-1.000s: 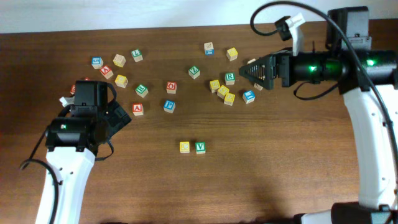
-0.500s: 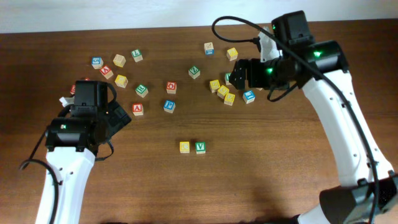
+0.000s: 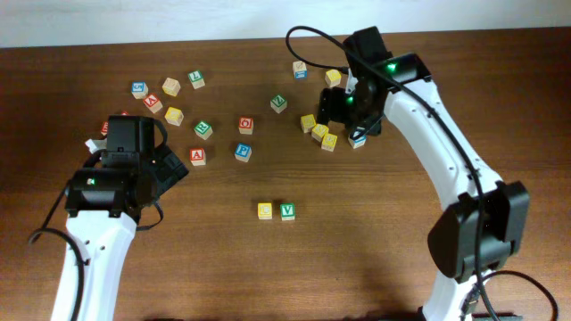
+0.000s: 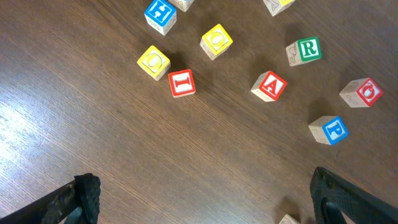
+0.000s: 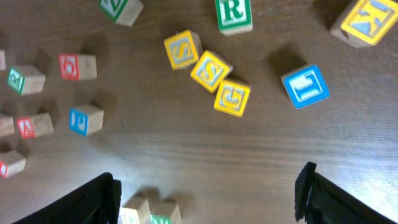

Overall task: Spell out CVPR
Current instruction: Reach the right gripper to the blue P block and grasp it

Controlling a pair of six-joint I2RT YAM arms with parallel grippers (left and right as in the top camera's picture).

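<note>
Overhead: C [image 3: 265, 210] and V [image 3: 287, 211] sit side by side, row running left-right; both arms' jaws spread wide.

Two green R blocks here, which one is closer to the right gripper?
The green R beside the yellow S blocks, straight ahead of the right gripper. The other green R lies far off by the red A.
</note>
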